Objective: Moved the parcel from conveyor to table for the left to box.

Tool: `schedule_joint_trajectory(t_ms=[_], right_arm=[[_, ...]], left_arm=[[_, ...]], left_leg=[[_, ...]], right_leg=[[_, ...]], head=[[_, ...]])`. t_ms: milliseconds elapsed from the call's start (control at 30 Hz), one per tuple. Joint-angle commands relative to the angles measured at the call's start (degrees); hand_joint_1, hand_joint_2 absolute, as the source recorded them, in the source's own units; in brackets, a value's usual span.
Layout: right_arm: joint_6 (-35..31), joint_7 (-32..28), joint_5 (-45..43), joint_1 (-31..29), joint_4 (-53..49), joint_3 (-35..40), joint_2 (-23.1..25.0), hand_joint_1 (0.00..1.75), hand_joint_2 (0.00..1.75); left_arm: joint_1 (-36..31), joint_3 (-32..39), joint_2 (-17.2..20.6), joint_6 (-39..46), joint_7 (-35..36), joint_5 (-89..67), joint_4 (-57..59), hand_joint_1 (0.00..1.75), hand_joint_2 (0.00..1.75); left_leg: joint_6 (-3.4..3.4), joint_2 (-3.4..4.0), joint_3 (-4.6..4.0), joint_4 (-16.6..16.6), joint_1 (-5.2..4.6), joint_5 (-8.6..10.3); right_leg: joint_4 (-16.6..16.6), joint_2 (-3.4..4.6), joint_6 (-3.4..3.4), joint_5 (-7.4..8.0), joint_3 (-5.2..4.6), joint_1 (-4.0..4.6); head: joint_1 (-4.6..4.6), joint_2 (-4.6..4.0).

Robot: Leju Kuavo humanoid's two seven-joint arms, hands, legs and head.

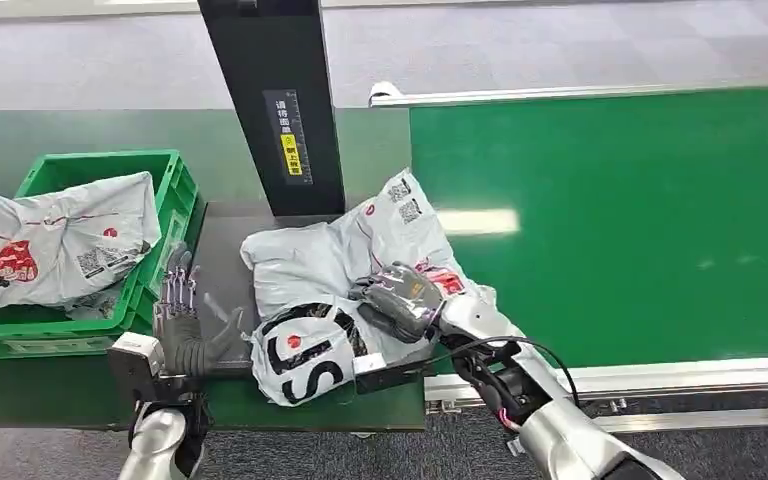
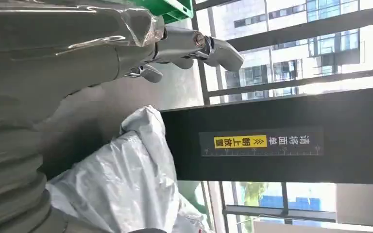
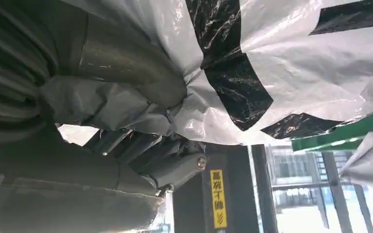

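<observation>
White parcel (image 1: 305, 352) in right hand (image 1: 400, 300)

The right robot hand (image 1: 400, 298) covers part of the black-and-white parcel (image 1: 305, 355) and grips it there. The grey bag (image 1: 50, 240) in the green crate (image 1: 175, 195) runs off the head view's left edge. The small print on the black post's label (image 1: 289, 133) is too small to read.

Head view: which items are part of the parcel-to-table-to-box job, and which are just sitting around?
In the job:
black-lettered parcel, gripped by right hand
left hand, open beside it
dark table
green crate
conveyor belt

Just lying about:
parcel in crate
black post with yellow label
</observation>
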Motion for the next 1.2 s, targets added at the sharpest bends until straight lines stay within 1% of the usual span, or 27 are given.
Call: schedule_joint_trajectory(t_ms=[33,200,367,433,467,533,567,633,1000,1033,1067,1167,1200], right_arm=[[0.67,-0.12,-0.14,-3.79,7.44,4.14,0.82,1.75,1.75],[0.74,-0.29,-0.44,-3.84,7.67,4.2,0.9,1.75,1.75],[0.9,-1.1,-1.63,-4.64,10.11,6.07,3.51,1.75,1.75],[-2.23,-1.55,-0.72,-5.01,10.08,7.7,4.84,1.75,1.75],[-4.79,-1.84,-1.52,-4.78,8.88,7.95,5.8,1.75,1.75],[-6.25,-1.67,-2.16,-4.74,8.14,7.89,6.44,1.75,1.75],[-7.44,-0.51,-1.88,-4.89,7.99,8.0,6.74,1.75,1.75],[-8.64,0.92,-2.05,-5.09,8.17,7.52,6.99,1.75,1.75],[-8.77,0.8,-2.18,-5.21,8.38,7.42,6.72,1.75,1.75],[-13.9,-0.29,-6.63,-3.83,6.4,3.09,6.89,0.0,1.75],[-16.01,-1.84,-9.06,-4.1,6.37,1.74,6.79,0.0,1.75],[-17.02,-1.84,-18.23,-3.27,-1.92,2.97,3.72,0.0,1.75],[-16.18,-1.84,-22.57,-2.42,-5.48,3.02,2.63,0.0,1.75]], left_arm=[[-0.62,0.39,0.15,0.15,-0.05,0.18,2.86,0.0,1.75],[-0.63,0.52,0.08,0.55,-0.05,0.35,2.85,0.0,1.75],[0.61,1.7,-0.8,5.36,-0.05,1.91,-2.11,0.0,1.75],[0.5,2.21,-0.92,6.9,-0.05,2.61,-3.0,0.0,1.75],[-0.03,2.18,-0.81,7.65,-0.05,2.77,-1.18,0.0,1.75],[-0.39,1.75,-0.71,7.42,-0.05,3.03,0.21,0.0,1.75],[-0.49,1.32,-0.76,7.89,-0.05,2.67,0.67,0.0,1.75],[-0.46,0.79,-0.92,7.94,-0.05,2.5,1.04,0.0,1.75],[-0.39,0.68,-0.96,8.07,-0.05,2.45,0.97,0.0,1.75],[-0.52,-0.18,-0.54,5.04,-0.04,3.92,2.51,0.0,1.75],[-0.77,-0.33,-0.38,4.35,-0.05,4.17,3.09,0.0,1.75],[-0.99,-1.17,-0.02,3.82,-0.05,3.59,3.31,0.0,1.75],[-0.93,-1.71,0.29,3.06,-0.05,3.36,3.45,0.0,1.75]], left_leg=[[0.03,0.02,0.09,-0.07,-0.03,0.02],[0.02,0.0,0.05,-0.03,-0.02,0.01],[0.02,0.08,0.06,-0.02,-0.02,-0.01],[0.02,0.17,0.06,-0.02,-0.01,-0.03],[0.01,0.18,0.04,-0.01,-0.01,-0.02],[0.01,0.16,0.09,-0.07,-0.03,0.0],[0.01,0.12,0.06,-0.04,-0.04,0.0],[0.03,0.11,0.07,-0.04,-0.03,0.0],[0.03,0.01,0.09,-0.07,-0.04,0.02],[0.02,0.02,0.07,-0.06,-0.04,0.02],[0.01,-0.01,0.06,-0.04,-0.03,0.01],[0.05,-0.06,0.06,-0.07,-0.05,0.04],[0.04,-0.04,0.02,-0.03,-0.03,0.03]], right_leg=[[-0.06,0.04,-0.01,0.03,0.08,-0.02],[-0.03,0.01,0.0,0.01,0.04,-0.02],[-0.01,0.09,-0.01,0.01,0.02,-0.02],[-0.01,0.16,-0.02,0.02,0.01,0.0],[0.01,0.15,-0.02,0.02,-0.02,-0.01],[-0.02,0.14,-0.03,0.03,0.02,-0.02],[0.0,0.11,-0.02,0.02,-0.01,-0.03],[-0.01,0.09,-0.02,0.02,0.0,-0.02],[-0.05,0.01,-0.02,0.0,0.07,-0.03],[-0.03,0.01,-0.02,0.0,0.03,-0.03],[-0.02,-0.01,-0.01,-0.01,0.04,-0.03],[-0.04,-0.06,-0.01,0.01,0.04,-0.04],[-0.03,-0.04,0.0,0.01,0.01,-0.02]], head=[[0.0,-0.02],[0.0,-0.02],[0.0,0.0],[0.0,-0.02],[0.02,0.0],[0.02,-0.02],[0.0,0.0],[0.0,0.0],[0.0,0.0],[0.0,-0.02],[0.0,-0.02],[0.0,-0.02],[0.02,-0.02]])
